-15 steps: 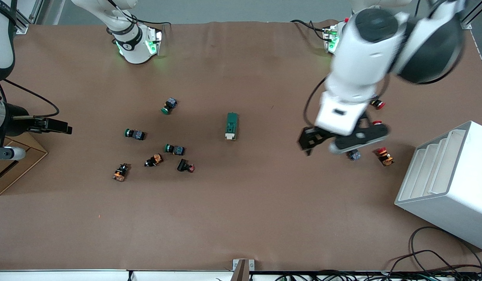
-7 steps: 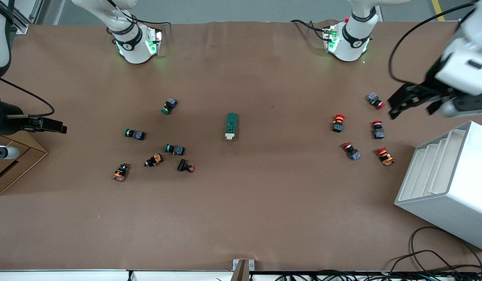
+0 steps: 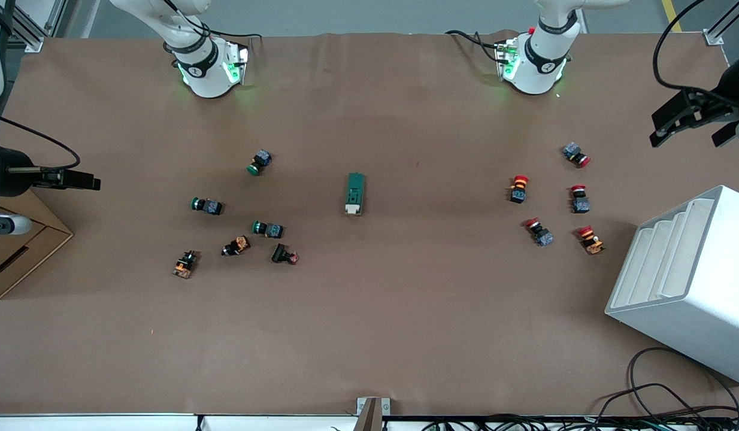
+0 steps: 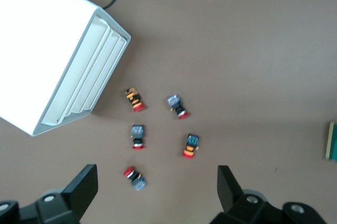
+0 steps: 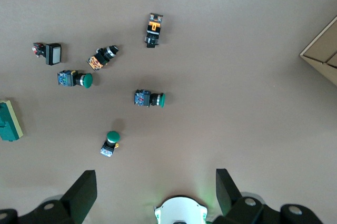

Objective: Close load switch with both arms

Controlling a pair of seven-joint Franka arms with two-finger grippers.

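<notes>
The white rack [image 3: 687, 281] stands nearest the front camera, at the left arm's end of the table; the load switch [image 3: 355, 193] lies flat mid-table (cream lever end nearer the camera), touched by neither arm; green-capped push buttons [image 3: 267, 228] scatter toward the right arm's end, red-capped push buttons [image 3: 578, 199] toward the left arm's; the right gripper [image 3: 76, 180] hangs spread over the table's edge above a cardboard box [image 3: 22, 254]; the left gripper [image 3: 693, 123] hangs spread over the other edge.
</notes>
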